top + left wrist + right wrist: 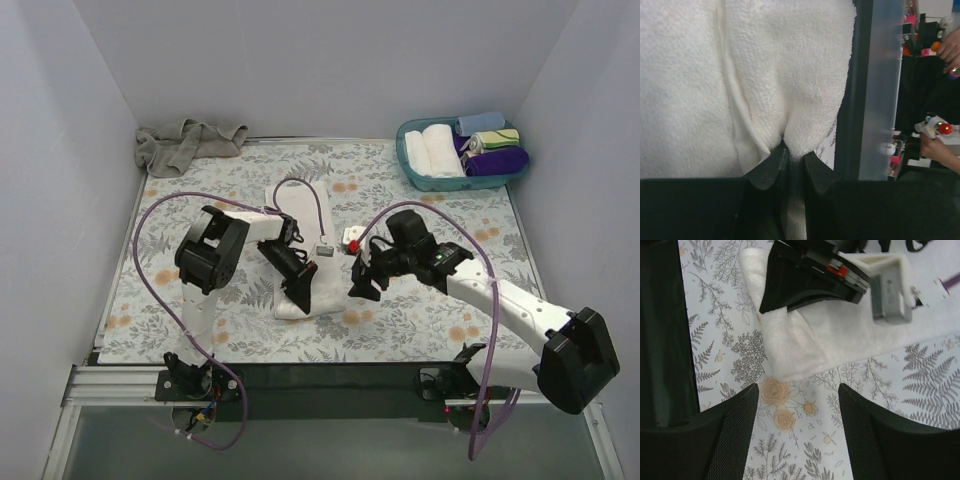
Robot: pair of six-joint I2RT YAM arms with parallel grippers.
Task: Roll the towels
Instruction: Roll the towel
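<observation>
A long white towel (300,250) lies folded in a strip on the flowered tablecloth at the middle. My left gripper (300,292) is shut on its near end; in the left wrist view the terry cloth (765,75) is pinched between the black fingers (772,165). My right gripper (360,280) is open and empty, just right of the towel's near corner (795,360), hovering over the cloth. A grey-beige towel (185,142) lies crumpled at the far left corner.
A teal basket (412,175) at the far right holds rolled towels: white, blue, striped and purple. The left arm's camera block (890,292) rests over the white towel. The table's black front rail (330,375) runs along the near edge.
</observation>
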